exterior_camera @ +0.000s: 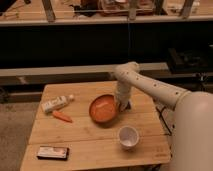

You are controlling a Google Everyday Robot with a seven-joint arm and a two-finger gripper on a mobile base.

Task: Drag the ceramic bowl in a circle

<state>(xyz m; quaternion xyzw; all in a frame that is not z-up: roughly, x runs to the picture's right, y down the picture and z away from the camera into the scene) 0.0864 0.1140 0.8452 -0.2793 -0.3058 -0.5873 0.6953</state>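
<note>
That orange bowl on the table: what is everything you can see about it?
The ceramic bowl is wide, shallow and round, glossy orange-brown inside and out. It sits upright near the middle of the wooden table. The gripper is at its right rim and hides that edge. The carrot and the white cup lie apart from it.

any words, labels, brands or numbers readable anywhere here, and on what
No text can be read.
White bottle lying on the left: label too blurred to read.
Flat dark packet at the front left: light marking, unreadable.
Glossy orange-brown ceramic bowl, with the gripper at its right rim: no lettering shows.
</note>
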